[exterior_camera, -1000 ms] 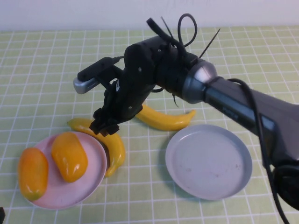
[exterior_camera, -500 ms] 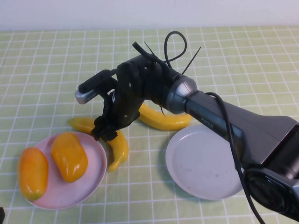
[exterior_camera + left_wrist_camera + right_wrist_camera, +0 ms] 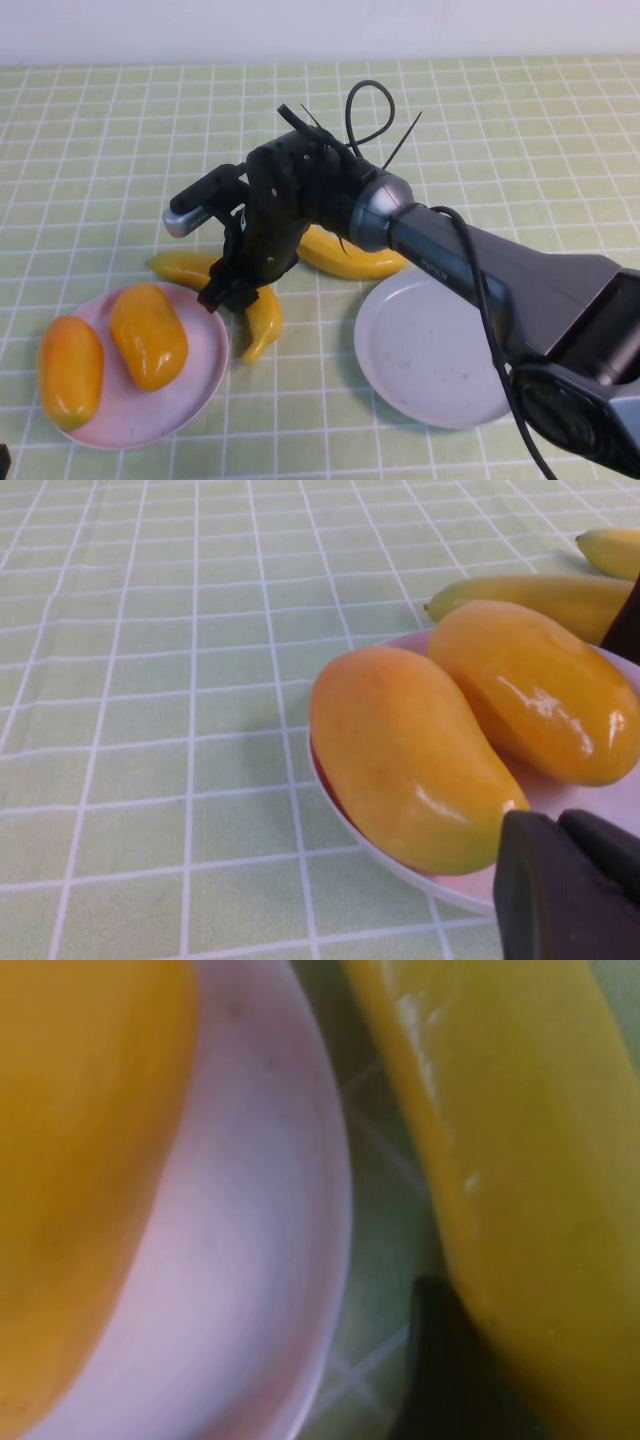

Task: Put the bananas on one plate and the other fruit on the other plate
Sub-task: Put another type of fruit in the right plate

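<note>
Two bananas lie on the cloth. The nearer banana (image 3: 262, 318) curves along the pink plate's (image 3: 205, 375) right rim, and the other banana (image 3: 350, 262) lies behind the grey-blue plate (image 3: 430, 350), which holds nothing. Both orange-yellow fruits (image 3: 148, 335) (image 3: 70, 372) rest on the pink plate. My right gripper (image 3: 235, 290) is down on the nearer banana (image 3: 530, 1160), shut on it; one dark finger (image 3: 450, 1380) presses against its side. My left gripper (image 3: 575, 890) is shut and holds nothing, hovering just beside the pink plate (image 3: 400, 865) and its two fruits (image 3: 410, 755).
A green checked cloth (image 3: 120, 140) covers the table. The right arm (image 3: 450, 260) reaches across from the right, passing above the grey-blue plate's far edge. A loose black cable (image 3: 365, 110) loops above the wrist.
The right gripper has sunk lower over the nearer banana and narrowed its jaws onto it. The banana's free end has shifted slightly right. The left gripper has not moved.
</note>
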`<state>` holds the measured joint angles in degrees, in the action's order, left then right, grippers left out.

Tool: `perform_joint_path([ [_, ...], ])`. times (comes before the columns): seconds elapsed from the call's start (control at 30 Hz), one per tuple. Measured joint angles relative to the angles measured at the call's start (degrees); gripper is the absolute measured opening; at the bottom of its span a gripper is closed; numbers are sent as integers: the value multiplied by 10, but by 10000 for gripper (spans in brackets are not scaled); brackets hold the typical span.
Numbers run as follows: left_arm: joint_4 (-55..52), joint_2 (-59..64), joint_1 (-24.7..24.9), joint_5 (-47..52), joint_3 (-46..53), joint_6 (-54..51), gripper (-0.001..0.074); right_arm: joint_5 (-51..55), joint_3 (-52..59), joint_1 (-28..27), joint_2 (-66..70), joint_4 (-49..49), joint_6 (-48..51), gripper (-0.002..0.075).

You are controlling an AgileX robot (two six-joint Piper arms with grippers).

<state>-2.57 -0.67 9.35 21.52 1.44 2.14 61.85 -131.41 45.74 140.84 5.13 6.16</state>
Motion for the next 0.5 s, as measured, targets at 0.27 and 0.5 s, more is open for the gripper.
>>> perform_joint_path([
  [0.27, 0, 0, 0, 0, 0, 0, -4, 87, -34, 2, -40, -28, -80, 318],
  [0.5, 0, 0, 0, 0, 0, 0, -3, 89, 60, -14, -180, -73, -154, 318],
])
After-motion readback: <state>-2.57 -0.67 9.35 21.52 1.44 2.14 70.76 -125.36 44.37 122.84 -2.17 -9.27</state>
